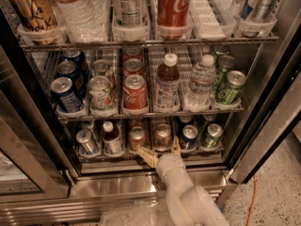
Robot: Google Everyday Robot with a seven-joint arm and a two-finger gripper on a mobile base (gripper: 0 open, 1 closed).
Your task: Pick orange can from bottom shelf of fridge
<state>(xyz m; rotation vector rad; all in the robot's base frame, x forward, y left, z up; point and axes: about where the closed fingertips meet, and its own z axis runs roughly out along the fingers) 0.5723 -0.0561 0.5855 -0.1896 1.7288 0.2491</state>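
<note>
The fridge (pixel 270 95) stands open, with drinks on metal wire shelves. On the dim bottom shelf (pixel 96 157), two orange-copper cans with silver tops stand side by side: one (pixel 163 135) at the middle and one (pixel 137 137) just left of it. My gripper (pixel 159 149) is open at the front edge of the bottom shelf. Its left finger (pixel 145 155) lies below the left orange can and its right finger (pixel 176 145) sits right of the middle orange can. The fingers stand in front of the cans and hold nothing.
The bottom shelf also holds a silver can (pixel 86 141), a small dark bottle (pixel 111 138), a blue can (pixel 189 135) and a green can (pixel 211 135). Red cans (pixel 135 93) stand on the shelf above. An orange cable (pixel 252 197) lies on the floor at the right.
</note>
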